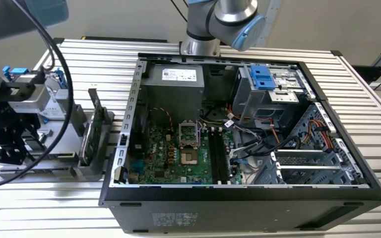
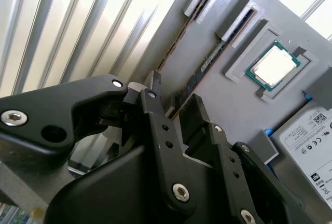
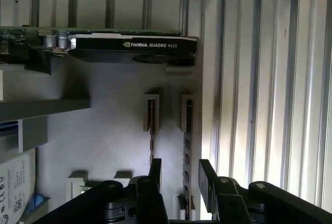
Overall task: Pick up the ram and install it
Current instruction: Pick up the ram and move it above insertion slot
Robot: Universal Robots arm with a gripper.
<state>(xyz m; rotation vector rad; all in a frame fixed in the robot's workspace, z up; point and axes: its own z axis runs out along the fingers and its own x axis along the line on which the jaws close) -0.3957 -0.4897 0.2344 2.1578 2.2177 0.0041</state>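
Observation:
The ram [image 3: 187,146] is a thin stick with a row of dark chips, standing on edge in a slot of the grey parts holder [image 3: 114,125]. It also runs as a dark strip [image 2: 210,60] in the second wrist view. A second thin stick [image 3: 151,117] stands in the neighbouring slot. My gripper [image 3: 180,172] is open just above the holder, with the ram's near end between its two black fingers [image 3: 155,168]; neither pad touches it. In the exterior view, the gripper [image 1: 8,148] hangs over the holder at the exterior view's left.
The open computer case [image 1: 243,191] fills the middle of the slatted table, with dark memory slots [image 1: 217,153] on its green motherboard. On the holder are an upright graphics card [image 3: 129,45], a processor chip [image 2: 272,67] and a hard drive [image 2: 311,141]. A second arm's base [image 1: 200,44] stands behind the case.

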